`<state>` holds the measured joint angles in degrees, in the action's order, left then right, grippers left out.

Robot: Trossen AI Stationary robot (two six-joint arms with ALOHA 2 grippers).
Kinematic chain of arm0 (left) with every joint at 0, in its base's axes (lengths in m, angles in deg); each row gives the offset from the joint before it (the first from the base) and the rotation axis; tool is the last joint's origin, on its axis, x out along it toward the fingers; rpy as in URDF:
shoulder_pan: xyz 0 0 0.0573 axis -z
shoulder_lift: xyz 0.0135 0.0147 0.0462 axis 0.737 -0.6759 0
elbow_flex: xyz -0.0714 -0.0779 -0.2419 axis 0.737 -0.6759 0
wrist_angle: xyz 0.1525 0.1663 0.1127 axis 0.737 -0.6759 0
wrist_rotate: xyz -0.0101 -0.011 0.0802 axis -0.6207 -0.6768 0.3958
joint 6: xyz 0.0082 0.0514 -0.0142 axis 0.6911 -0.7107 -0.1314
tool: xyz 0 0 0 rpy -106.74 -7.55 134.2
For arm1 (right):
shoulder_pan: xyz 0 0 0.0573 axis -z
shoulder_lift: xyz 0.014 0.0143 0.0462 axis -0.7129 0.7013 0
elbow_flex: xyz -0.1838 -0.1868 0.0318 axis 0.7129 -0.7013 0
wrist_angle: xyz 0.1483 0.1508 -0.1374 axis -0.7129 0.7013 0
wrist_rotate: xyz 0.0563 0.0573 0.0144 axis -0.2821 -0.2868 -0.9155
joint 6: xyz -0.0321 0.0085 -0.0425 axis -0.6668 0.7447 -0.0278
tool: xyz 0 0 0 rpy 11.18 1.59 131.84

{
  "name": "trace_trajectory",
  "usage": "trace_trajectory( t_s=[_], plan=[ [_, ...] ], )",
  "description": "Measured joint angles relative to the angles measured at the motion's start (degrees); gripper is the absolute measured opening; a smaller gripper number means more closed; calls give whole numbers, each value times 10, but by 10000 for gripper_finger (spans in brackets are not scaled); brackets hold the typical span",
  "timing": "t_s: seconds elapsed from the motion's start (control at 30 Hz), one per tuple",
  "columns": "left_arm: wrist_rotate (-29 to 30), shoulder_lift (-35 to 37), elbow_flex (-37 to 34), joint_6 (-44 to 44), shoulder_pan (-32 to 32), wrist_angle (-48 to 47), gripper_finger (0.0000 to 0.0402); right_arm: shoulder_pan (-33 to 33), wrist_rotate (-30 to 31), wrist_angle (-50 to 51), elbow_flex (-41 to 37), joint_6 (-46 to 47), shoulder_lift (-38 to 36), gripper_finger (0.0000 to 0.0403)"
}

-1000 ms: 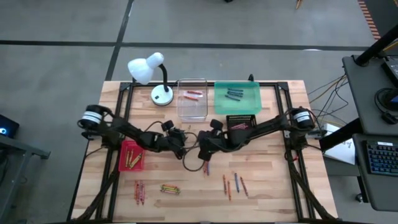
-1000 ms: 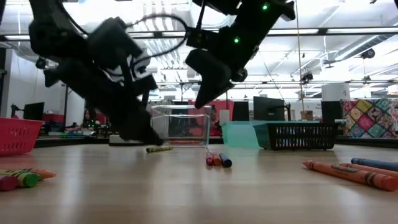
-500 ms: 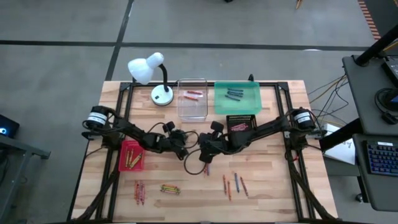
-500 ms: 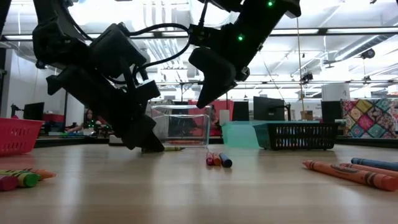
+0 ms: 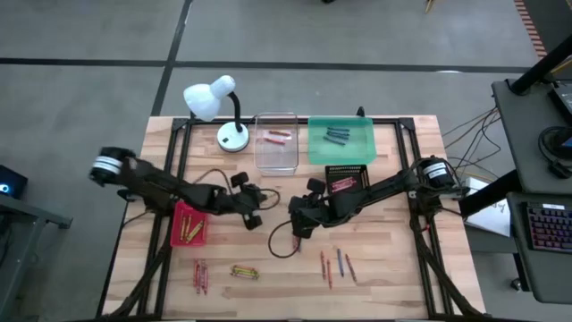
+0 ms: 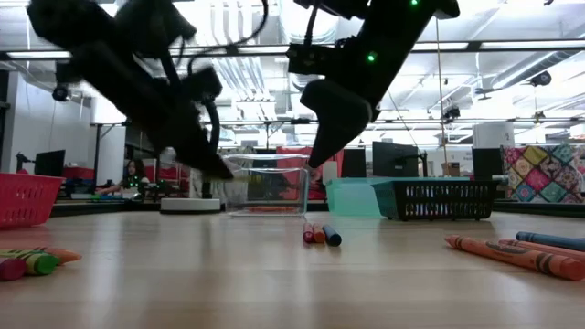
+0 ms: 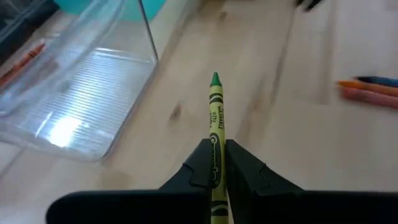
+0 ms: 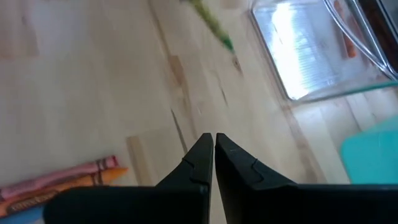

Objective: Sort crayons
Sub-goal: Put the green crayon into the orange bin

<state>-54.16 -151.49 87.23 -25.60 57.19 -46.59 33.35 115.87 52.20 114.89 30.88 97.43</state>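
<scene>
Crayons: red tray (image 5: 189, 224) at far left holds yellows. My left gripper (image 7: 214, 163) is pinched tight on a yellow-green crayon (image 7: 215, 124), lifted off the table mid-board, prob. so it clears the wood en route to a tray. Right gripper (image 8: 214, 155), jaws closed w/ nothing between, hangs above a loose red/orange/blue trio (image 6: 319, 234).

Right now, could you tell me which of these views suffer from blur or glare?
Low view: the left arm is smeared by motion blur, dark against bright ceiling lights. Left wrist view: the green crayon in the left claw is sharp, while the clear tray shows a glare patch. Right wrist view: the table is blurred, with glare on the clear tray there too.
</scene>
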Motion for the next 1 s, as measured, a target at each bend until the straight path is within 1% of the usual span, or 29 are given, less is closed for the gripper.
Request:
trace_trajectory(
  t_s=[0.07,0.13,0.2,0.23,0.3,0.4,0.47,0.53,0.6,0.73,0.8,0.9,1.0],
  plan=[
    [-15,54,18,6,8,-72,2,0,0,10,2,-1,0,9],
    [-32,105,52,9,19,-152,1,0,0,10,2,-5,0,9],
    [-47,148,92,24,34,-276,1,0,0,10,2,-11,0,9],
    [-51,164,114,45,41,-344,1,0,-1,10,2,-13,0,9],
    [-68,191,161,110,57,-486,1,0,-1,9,2,-14,0,9],
    [-106,214,220,238,85,-681,1,0,-2,8,2,-15,0,9],
    [-140,217,245,350,105,-784,0,0,-2,6,2,-17,0,9],
    [-169,223,261,467,126,-854,0,0,-2,6,2,-18,0,9],
    [-209,227,264,559,154,-896,0,0,-2,6,2,-20,0,9],
    [-286,221,251,669,215,-899,0,0,-2,5,2,-30,0,9],
    [-299,213,238,714,241,-901,0,0,-2,5,2,-33,0,9],
    [-299,196,210,775,262,-910,0,0,-2,5,2,-45,0,9],
    [-299,175,185,794,263,-907,3,0,-2,5,2,-56,0,9]
  ],
)
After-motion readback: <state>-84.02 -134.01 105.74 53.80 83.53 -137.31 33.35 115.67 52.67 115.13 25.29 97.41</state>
